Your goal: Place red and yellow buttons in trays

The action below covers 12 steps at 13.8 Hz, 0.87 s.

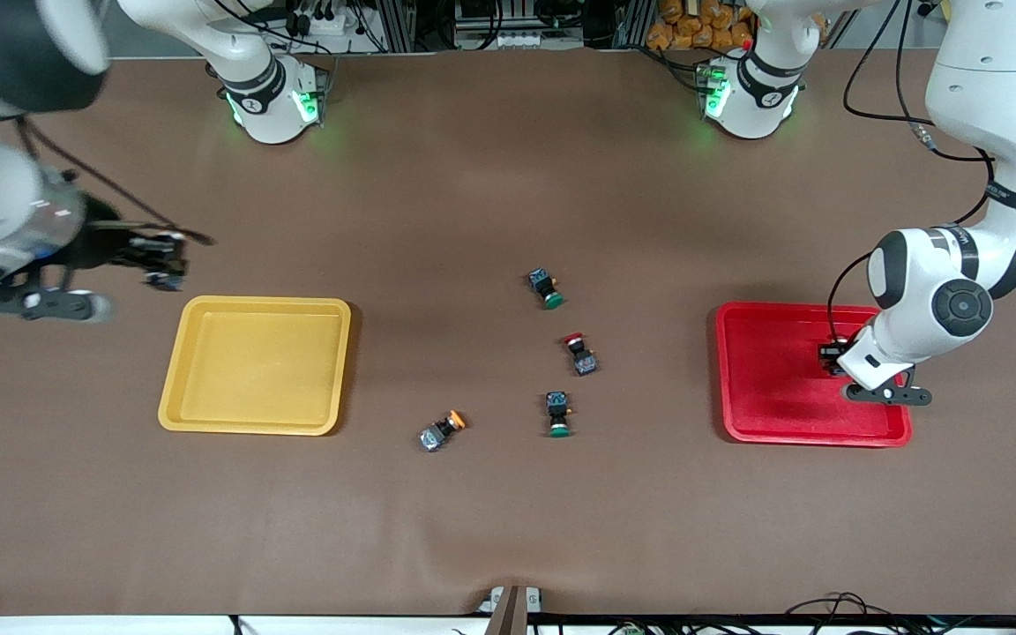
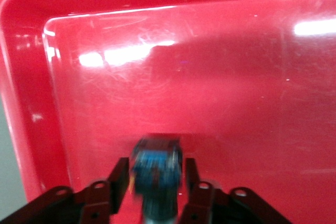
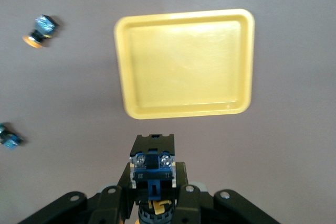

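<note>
My right gripper (image 1: 164, 265) hangs over the bare table beside the yellow tray (image 1: 252, 366), at its corner toward the right arm's end. It is shut on a blue-grey button (image 3: 152, 167) with a yellow cap; the tray (image 3: 184, 61) lies ahead of it. My left gripper (image 1: 834, 360) is low over the red tray (image 1: 777, 379). Its fingers (image 2: 122, 171) stand slightly apart from a blurred blue-grey button (image 2: 157, 166) between them, whose cap colour does not show. A red-capped button (image 1: 580, 353) and an orange-capped one (image 1: 442, 432) lie on the table between the trays.
Two green-capped buttons lie between the trays: one (image 1: 548, 288) farther from the front camera than the red-capped one, one (image 1: 558, 414) nearer. Both trays look otherwise empty. The arm bases stand along the table's far edge.
</note>
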Each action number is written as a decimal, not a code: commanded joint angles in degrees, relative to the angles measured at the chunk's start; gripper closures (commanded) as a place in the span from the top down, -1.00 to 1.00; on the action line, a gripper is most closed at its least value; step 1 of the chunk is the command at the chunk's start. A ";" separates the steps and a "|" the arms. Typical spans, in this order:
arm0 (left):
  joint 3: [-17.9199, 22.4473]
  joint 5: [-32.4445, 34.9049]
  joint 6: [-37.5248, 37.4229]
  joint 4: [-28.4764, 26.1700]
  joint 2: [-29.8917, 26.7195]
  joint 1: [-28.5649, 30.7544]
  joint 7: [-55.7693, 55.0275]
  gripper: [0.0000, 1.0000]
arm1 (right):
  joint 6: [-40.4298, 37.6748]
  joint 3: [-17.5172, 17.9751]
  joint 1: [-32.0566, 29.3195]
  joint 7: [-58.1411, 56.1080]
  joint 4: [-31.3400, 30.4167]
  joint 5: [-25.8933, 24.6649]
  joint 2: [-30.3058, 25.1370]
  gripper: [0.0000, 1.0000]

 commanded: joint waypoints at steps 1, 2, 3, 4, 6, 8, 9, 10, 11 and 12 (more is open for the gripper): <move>-0.59 1.27 0.99 -1.07 -1.33 0.15 -0.51 1.00 | -0.35 1.08 -7.14 -9.66 -3.63 -0.35 -2.67 -1.00; -0.68 1.27 0.55 -0.98 -2.11 -0.12 -0.60 1.00 | -0.09 1.08 -8.38 -12.57 -4.34 -0.44 -2.67 -1.00; -1.29 1.27 0.11 -0.98 -3.43 -0.29 -0.69 1.00 | 0.18 0.99 -9.00 -13.20 -4.86 -0.53 -2.67 -1.00; -2.95 1.27 -0.50 -1.16 -5.01 -0.03 -0.69 1.00 | 0.87 1.08 -9.35 -13.21 -5.83 -0.61 -2.58 -1.00; -5.76 0.31 -5.31 0.06 -7.47 -0.12 -1.82 1.00 | 4.64 1.08 -9.36 -13.30 -9.77 -0.62 -2.75 -1.00; -10.76 -0.83 -11.02 2.17 -8.71 -0.21 -10.48 1.00 | 12.18 1.08 -9.18 -13.73 -16.44 -0.70 -2.67 -1.00; -14.09 -0.92 -14.27 3.83 -8.89 -0.38 -16.45 1.00 | 16.31 1.16 -9.10 -13.83 -19.69 -0.70 -2.41 -1.00; -17.00 -0.92 -16.48 5.68 -8.45 -0.56 -22.77 1.00 | 21.31 1.17 -9.27 -14.70 -23.29 -0.62 -2.05 -1.00; -19.81 -0.92 -18.07 7.61 -8.02 -0.82 -28.49 1.00 | 27.01 1.17 -9.01 -15.40 -26.81 -0.62 -1.53 -1.00; -21.76 -0.92 -19.04 9.11 -7.32 -1.78 -33.33 1.00 | 32.12 1.25 -8.92 -15.41 -29.71 -0.62 -0.31 -1.00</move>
